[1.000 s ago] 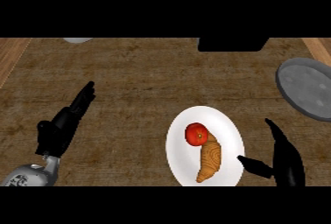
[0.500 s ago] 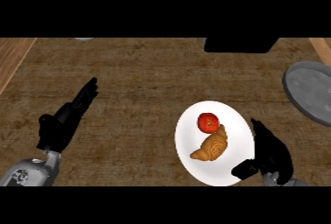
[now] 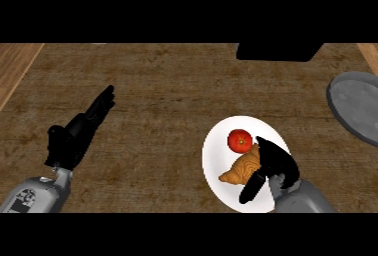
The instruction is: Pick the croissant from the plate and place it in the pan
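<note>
On the brown bench (image 3: 170,90), a grey pan (image 3: 358,107) sits at the right edge and a white plate (image 3: 221,197) lower centre-right. The left hand (image 3: 74,137) rests open at left. The right hand (image 3: 275,161) lies over the croissant (image 3: 242,171) on the plate, fingers fairly straight, thumb spread, gripping nothing. Closing off-centre could spin it into the tomato (image 3: 239,141) just beside. The croissant is golden, curved, ridged.

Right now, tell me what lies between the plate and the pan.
In the head view, only bare counter lies between the plate and the pan; nothing stands in that stretch.
</note>
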